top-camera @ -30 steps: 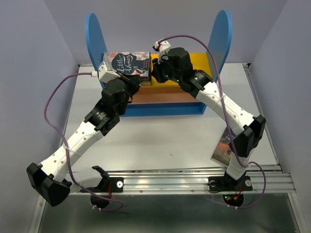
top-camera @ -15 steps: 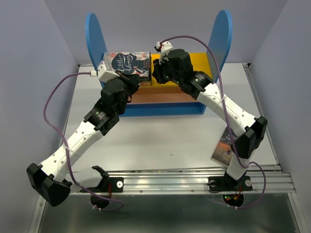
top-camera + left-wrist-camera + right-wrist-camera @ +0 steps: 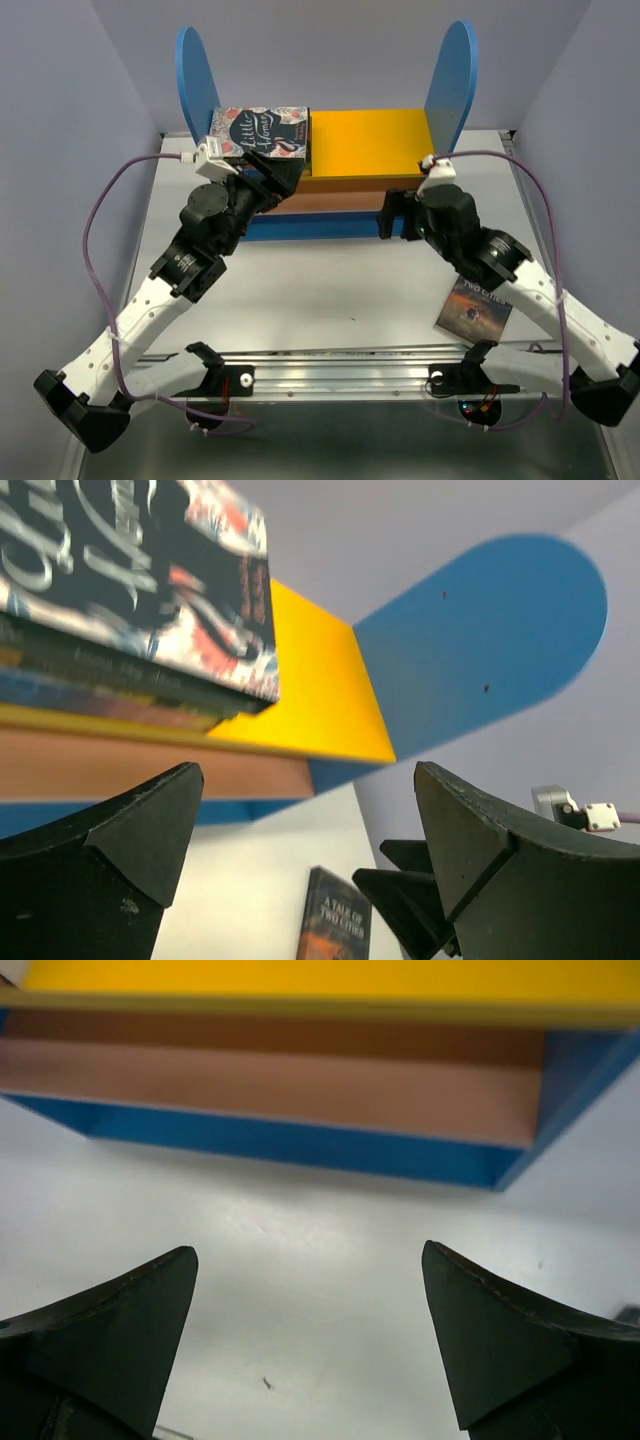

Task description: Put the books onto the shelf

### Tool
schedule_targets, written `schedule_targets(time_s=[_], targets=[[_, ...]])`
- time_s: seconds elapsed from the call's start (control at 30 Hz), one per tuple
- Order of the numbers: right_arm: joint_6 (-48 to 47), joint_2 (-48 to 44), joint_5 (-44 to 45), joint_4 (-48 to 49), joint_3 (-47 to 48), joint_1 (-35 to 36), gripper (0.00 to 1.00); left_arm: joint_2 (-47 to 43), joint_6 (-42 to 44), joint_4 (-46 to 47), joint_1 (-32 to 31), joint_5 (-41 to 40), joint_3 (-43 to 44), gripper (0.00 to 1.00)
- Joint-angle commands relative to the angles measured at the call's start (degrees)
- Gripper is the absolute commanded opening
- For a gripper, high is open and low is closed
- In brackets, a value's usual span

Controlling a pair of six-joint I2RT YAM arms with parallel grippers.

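Books (image 3: 262, 133) lie stacked on the shelf (image 3: 370, 140), left end of the yellow board; count unclear. Both claws just let go: left gripper (image 3: 278, 172) spread beside the stack, right gripper (image 3: 392, 215) spread, backed off over the white table (image 3: 330, 280). One paperback (image 3: 474, 305) still down there. Lilac walls (image 3: 330, 50) close in.

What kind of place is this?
Probably a robotics lab test cell: two robot arms bolted to a metal rail on a white table, plain walls around, and a small blue-and-yellow shelf holding paperbacks.
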Motion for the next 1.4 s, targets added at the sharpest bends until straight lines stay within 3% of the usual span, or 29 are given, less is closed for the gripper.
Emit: schedule_targets(time_s=[0.0,0.1,0.17,0.27,0.3,0.53,0.63,0.67,0.83,0.93,1.2,1.37], targets=[[12.6,-8.1,1.4,-9.2,-11.3,0.3,1.00,-3.0,-1.2,0.7,-0.8,7.4,-8.1,0.99],[22.8,-11.9,5.1,-20.9,-19.7,0.3,1.00,-4.6,-1.5,1.4,-3.4,9.6,-15.1,0.99],[27.3,-13.3,6.0,-22.2,-23.0,-1.8,1.00,-5.0,-1.7,1.4,-6.5,8.1,-16.7,0.99],[29.1,-14.5,6.0,-20.8,-28.1,-11.2,1.00,-3.6,-3.0,2.7,-10.1,5.6,-19.3,0.99],[27.8,-14.1,4.3,-20.1,-28.7,-18.5,1.00,-3.0,-3.0,3.0,-10.5,6.1,-19.6,0.99],[17.2,-7.0,-14.5,-7.1,-32.2,-52.2,1.00,3.0,-3.4,5.9,-13.6,7.2,-20.4,0.99],[18.3,-3.9,-12.9,-6.0,-30.9,-55.4,1.00,4.8,-3.1,6.4,-13.8,8.3,-20.7,0.99],[19.6,-3.9,-8.3,-5.7,-30.9,-55.4,1.00,5.8,-2.5,7.3,-13.8,8.7,-20.8,0.99],[22.1,-4.6,-3.4,-2.7,-30.8,-67.1,1.00,11.4,-1.3,10.9,-13.9,11.6,-20.4,0.99],[23.2,-2.0,-12.1,2.9,-34.5,-77.4,1.00,16.4,1.1,13.1,-13.9,14.8,-17.6,0.99],[20.2,2.3,-21.7,8.5,-37.5,-79.3,1.00,25.4,4.4,14.5,-13.9,20.8,-12.3,0.99],[18.9,0.1,-35.1,9.2,-41.7,-79.3,1.00,26.6,4.4,17.4,-13.9,22.3,-14.3,0.99]])
